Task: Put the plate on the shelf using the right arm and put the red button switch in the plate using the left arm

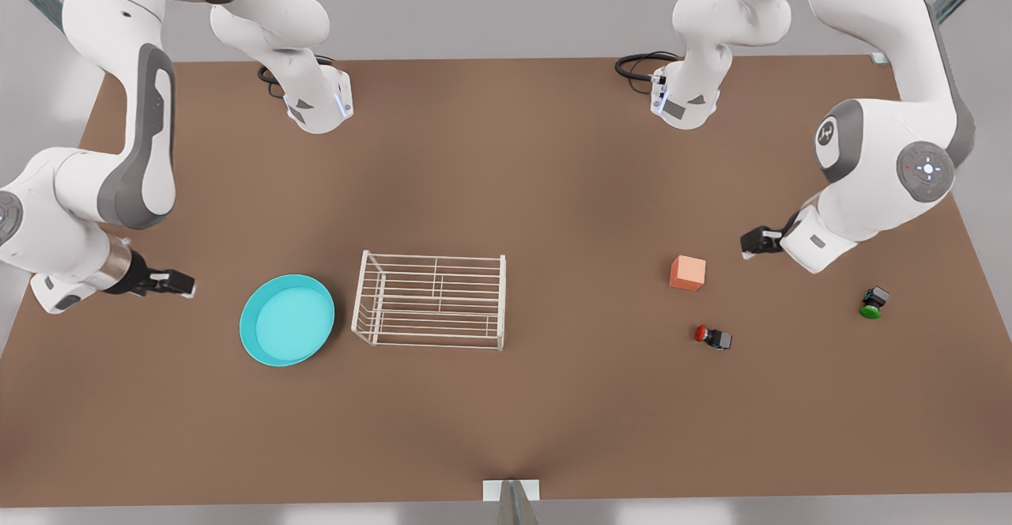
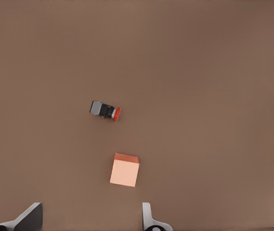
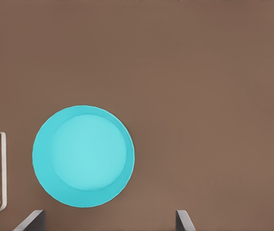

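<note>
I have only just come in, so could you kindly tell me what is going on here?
Nothing has been picked up yet. The right gripper, open, hovers beside the plate, which lies on the table next to the shelf. The left gripper, also open, hovers near the orange cube and the red button switch, which lies on its side. A green switch lies farther off.

bare table (image 1: pixel 553 193) surrounds the red button switch (image 1: pixel 712 337); the orange cube (image 1: pixel 688 273) sits near, seemingly clear of it.
</note>
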